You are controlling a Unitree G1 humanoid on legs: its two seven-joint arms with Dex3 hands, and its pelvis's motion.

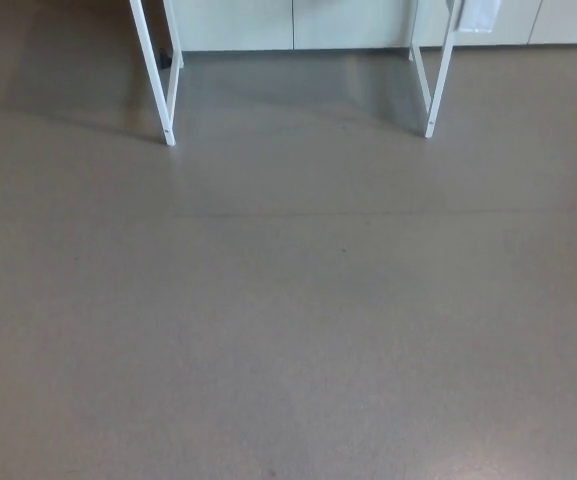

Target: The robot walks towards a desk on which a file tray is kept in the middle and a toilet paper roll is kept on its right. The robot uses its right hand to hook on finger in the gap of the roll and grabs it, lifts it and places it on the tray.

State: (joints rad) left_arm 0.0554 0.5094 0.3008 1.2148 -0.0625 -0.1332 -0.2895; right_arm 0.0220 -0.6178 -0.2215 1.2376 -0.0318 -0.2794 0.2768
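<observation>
Nearest to us is bare grey-brown floor (pixel 288 360), which fills most of the head view. Neither the left hand nor the right hand comes into the picture, so we cannot tell the state of the fingers. A small dark speck (pixel 344 249) sits on the floor near the middle, and just beyond it a faint seam (pixel 388 212) runs across from side to side.

Farther on stand 2 white leg frames, well apart: the left leg frame (pixel 160 90) and the right leg frame (pixel 436 90), each made of 2 thin bars meeting at a foot on the floor. The top edge cuts off the surface above them, so we cannot see the toilet paper roll or the file tray. Behind the legs, pale cabinet panels (pixel 298 25) close the view.
</observation>
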